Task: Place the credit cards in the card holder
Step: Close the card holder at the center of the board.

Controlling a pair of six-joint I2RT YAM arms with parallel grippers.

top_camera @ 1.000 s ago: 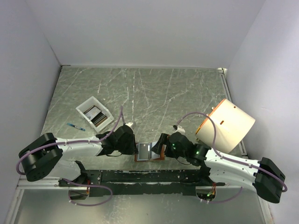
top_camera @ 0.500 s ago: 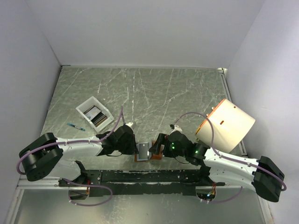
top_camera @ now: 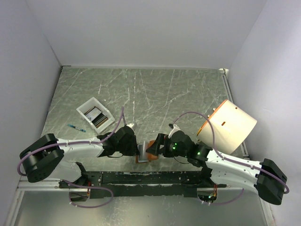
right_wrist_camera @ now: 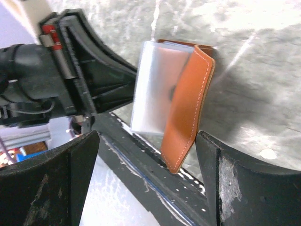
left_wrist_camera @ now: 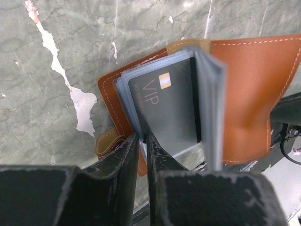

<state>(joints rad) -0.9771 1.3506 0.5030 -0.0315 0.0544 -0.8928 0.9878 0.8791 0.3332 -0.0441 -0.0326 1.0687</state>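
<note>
Card holder (left_wrist_camera: 244, 94) lies opened on the table (top_camera: 155, 94) at its near edge, between the two arms. Left claw (left_wrist_camera: 142, 150) is pinched almost shut on the near edge of a dark card (left_wrist_camera: 171, 108) marked VIP with a small gold chip. The card lies flat among the pale blue-grey sleeves (left_wrist_camera: 123, 94); whether a sleeve leaf is caught in the pinch too, I cannot tell. Holding the card by its edge looks chosen to steady that side while the holder is folded shut.

Right claw (right_wrist_camera: 148, 135) stands wide open, one finger on either side of the holder's raised cover, gripping nothing. It is probably there to push the cover over to the left and fold the holder shut.

The holder itself is orange-brown leather with pale stitching along its edge, and one clear sleeve stands upright beside the card.

Farther out, well apart to the left, a white tray (top_camera: 83, 109) holds more credit cards (top_camera: 95, 116). A cream cylinder (top_camera: 230, 125) with an orange rim lies on its side at the right
</note>
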